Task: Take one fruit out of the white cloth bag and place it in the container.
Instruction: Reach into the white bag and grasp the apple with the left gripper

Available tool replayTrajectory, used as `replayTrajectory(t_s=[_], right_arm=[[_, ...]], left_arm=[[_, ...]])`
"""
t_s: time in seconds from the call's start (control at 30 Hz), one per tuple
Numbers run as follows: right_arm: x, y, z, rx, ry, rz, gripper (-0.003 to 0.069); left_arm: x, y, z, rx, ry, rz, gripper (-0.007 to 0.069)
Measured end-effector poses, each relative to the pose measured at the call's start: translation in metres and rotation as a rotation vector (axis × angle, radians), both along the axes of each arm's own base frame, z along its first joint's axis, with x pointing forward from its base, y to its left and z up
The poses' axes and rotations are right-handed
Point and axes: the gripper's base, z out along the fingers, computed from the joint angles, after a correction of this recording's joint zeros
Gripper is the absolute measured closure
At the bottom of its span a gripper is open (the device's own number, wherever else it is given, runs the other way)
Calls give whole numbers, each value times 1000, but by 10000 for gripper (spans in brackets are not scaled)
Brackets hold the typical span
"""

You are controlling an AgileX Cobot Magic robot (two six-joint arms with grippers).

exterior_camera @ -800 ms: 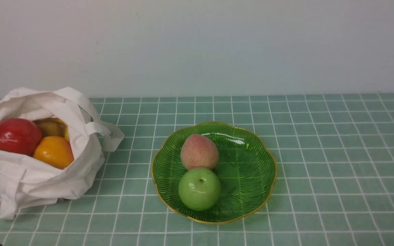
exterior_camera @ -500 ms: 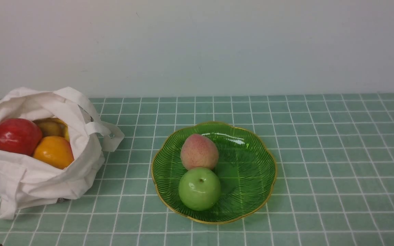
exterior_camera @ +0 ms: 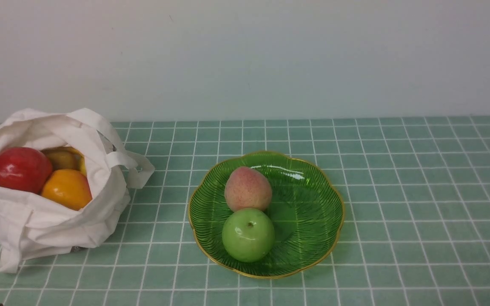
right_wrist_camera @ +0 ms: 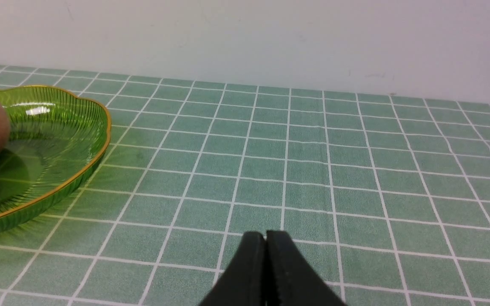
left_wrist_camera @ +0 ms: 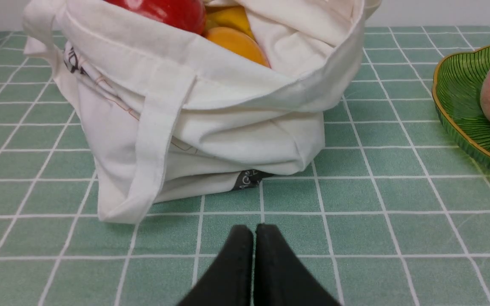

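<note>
Left wrist view: the left fingers [left_wrist_camera: 237, 265] are pressed together with nothing between them. They are held low over the desk [left_wrist_camera: 377, 238] and point toward the foot of the white cloth bag [left_wrist_camera: 211, 127], stopping just short of it without touching. The red apple [left_wrist_camera: 160, 10] lies in the bag's open mouth, next to an orange fruit [left_wrist_camera: 236, 44].

In the front view the bag slumps near the desk's left edge. The red apple sits at the left inside it, touching the orange fruit, and 2 fruits, one brownish and one yellow, are tucked behind them. The green dish [exterior_camera: 309, 238] stands about mid-desk, well apart from the bag. It holds a peach [exterior_camera: 247, 188] and a green apple [exterior_camera: 248, 234], which touch each other.

In the right wrist view the right fingers [right_wrist_camera: 251, 267] are also pressed together and empty. They are low over bare desk and aimed toward the back wall [right_wrist_camera: 270, 38], with the dish near but untouched.
</note>
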Motion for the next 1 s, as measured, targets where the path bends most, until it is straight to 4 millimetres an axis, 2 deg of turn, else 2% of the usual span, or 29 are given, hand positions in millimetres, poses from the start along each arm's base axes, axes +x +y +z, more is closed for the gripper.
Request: replayTrajectory(t_s=[0.5, 0.77, 1.0], right_arm=[[0, 0, 0, 0, 0, 0, 674], [0, 0, 0, 0, 0, 0, 674], [0, 0, 0, 0, 0, 0, 674]], left_arm=[[0, 1, 1, 21, -9, 4, 632], [4, -3, 17, -270, -185, 23, 632], [4, -4, 29, -329, -311, 6, 632]])
